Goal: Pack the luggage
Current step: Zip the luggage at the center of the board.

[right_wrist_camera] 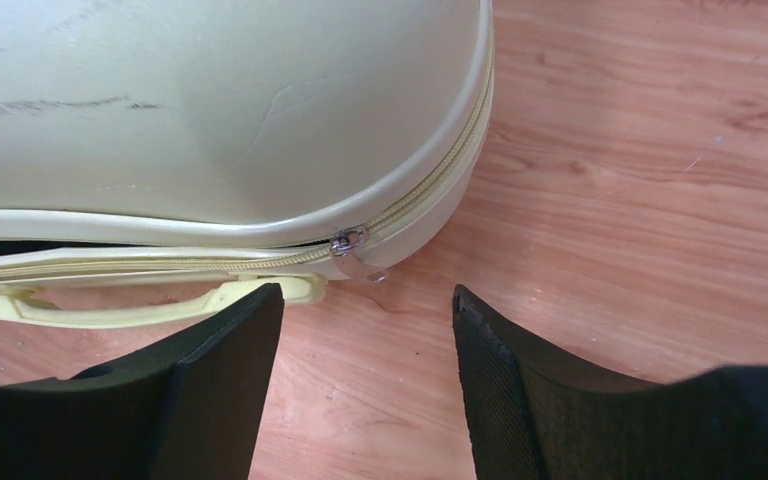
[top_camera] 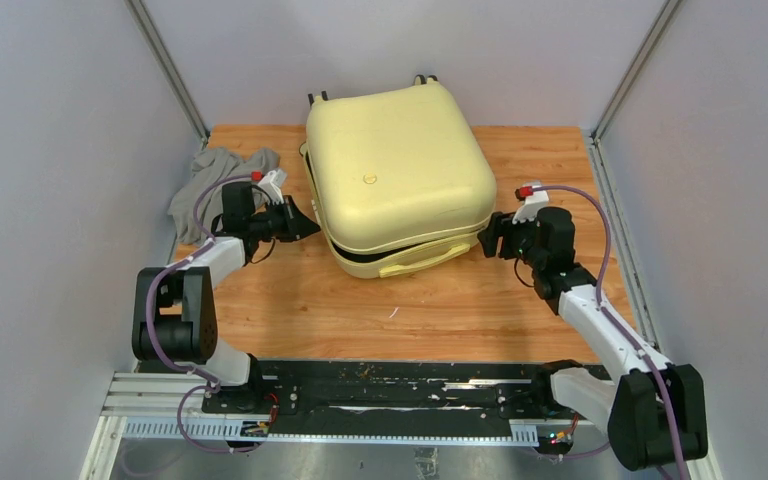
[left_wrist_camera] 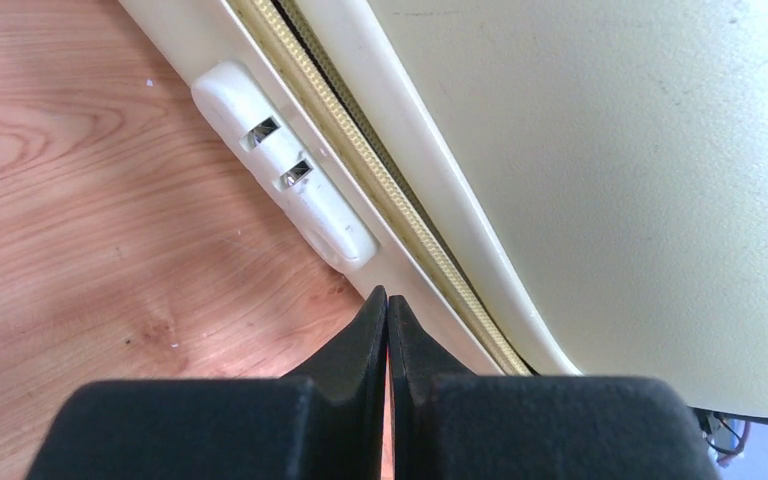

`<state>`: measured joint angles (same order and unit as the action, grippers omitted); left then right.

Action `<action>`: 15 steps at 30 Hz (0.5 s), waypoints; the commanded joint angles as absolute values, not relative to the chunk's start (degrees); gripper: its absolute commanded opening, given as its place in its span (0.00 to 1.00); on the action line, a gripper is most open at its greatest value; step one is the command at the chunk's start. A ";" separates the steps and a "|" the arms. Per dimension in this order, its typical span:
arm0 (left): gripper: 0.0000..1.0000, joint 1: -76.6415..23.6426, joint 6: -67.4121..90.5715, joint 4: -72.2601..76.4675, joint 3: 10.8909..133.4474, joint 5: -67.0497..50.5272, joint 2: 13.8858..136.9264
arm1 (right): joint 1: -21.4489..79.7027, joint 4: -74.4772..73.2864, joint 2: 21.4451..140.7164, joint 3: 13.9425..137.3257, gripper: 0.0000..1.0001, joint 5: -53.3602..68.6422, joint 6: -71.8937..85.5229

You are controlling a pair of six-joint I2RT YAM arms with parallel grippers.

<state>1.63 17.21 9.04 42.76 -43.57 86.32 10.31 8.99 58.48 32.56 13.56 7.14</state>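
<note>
We find the luggage (top_camera: 398, 175) lying flat at the middle of the wooden table (top_camera: 360, 310), towards its far side. The wheels are at the far edge and the yellow handle (right_wrist_camera: 140, 305) faces the arms. The lid is down but not sealed: a dark gap shows along the near face, above the handle.

The zipper slider (right_wrist_camera: 348, 243) sits at the near-right corner of the shell, directly ahead of the right gripper (right_wrist_camera: 365, 300) and just beyond its tips. From there the open seam runs leftwards along the near face. We judge that any closing stroke would follow that line, and that the right arm is much the nearer to the slider.

The right gripper's fingers stand well apart and hold nothing. The left gripper (left_wrist_camera: 387, 310) is pressed closed with nothing in it. Its tips point at the luggage's left flank, just beside a moulded lock block (left_wrist_camera: 285, 180); we cannot tell whether they touch.

The shell is smooth, hard and pale yellow, with rounded corners and light scuffing. The zip tape is woven, and the finger pads are black and finely ribbed. A crumpled grey cloth (top_camera: 222, 175) lies at the table's far left, outside the luggage.
</note>
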 commanded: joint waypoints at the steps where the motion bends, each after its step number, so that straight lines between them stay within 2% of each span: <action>1: 0.04 1.76 17.31 10.31 42.54 -44.82 84.48 | 9.40 10.33 60.78 32.66 0.64 17.12 4.88; 7: 0.04 1.76 17.66 10.28 42.80 -45.03 84.98 | 9.40 18.84 64.32 31.87 0.56 20.15 3.99; 15: 0.04 1.76 17.68 10.29 42.98 -44.91 84.95 | 9.45 13.96 70.37 35.71 0.56 22.51 3.02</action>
